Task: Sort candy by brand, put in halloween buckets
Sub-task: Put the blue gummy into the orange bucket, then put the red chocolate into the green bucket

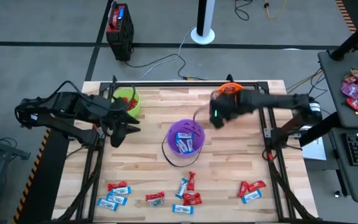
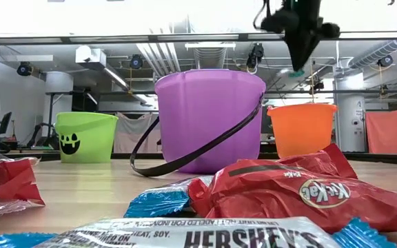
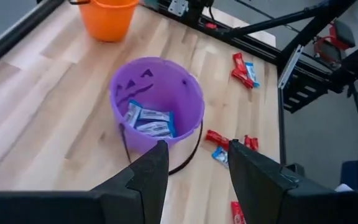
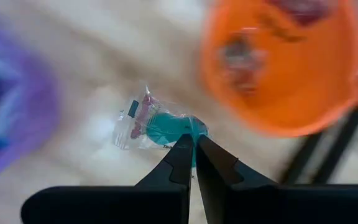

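- The right gripper (image 4: 194, 144) has its fingers pinched together on the edge of a small teal-and-clear wrapped candy (image 4: 157, 124), which hangs from the tips above the table.
- In the high view this gripper (image 1: 216, 118) is between the purple bucket (image 1: 186, 139) and the orange bucket (image 1: 230, 91), beside the orange one.
- The low view shows it raised above the rim height of the orange bucket (image 2: 302, 128).
- The left gripper (image 3: 194, 163) has its fingers parted with nothing between them; it hovers near the purple bucket (image 3: 157, 102), between that and the lime green bucket (image 1: 127, 100).
- The purple bucket holds several light blue and white candies (image 3: 149, 119); its thin black handle (image 2: 191, 150) lies down against the table.
- The green bucket has red wrappers (image 1: 127, 99) inside.
- Loose red and blue candy pieces (image 1: 188, 190) are scattered along the near edge of the wooden table (image 1: 229, 165), in clusters at left, middle and right.
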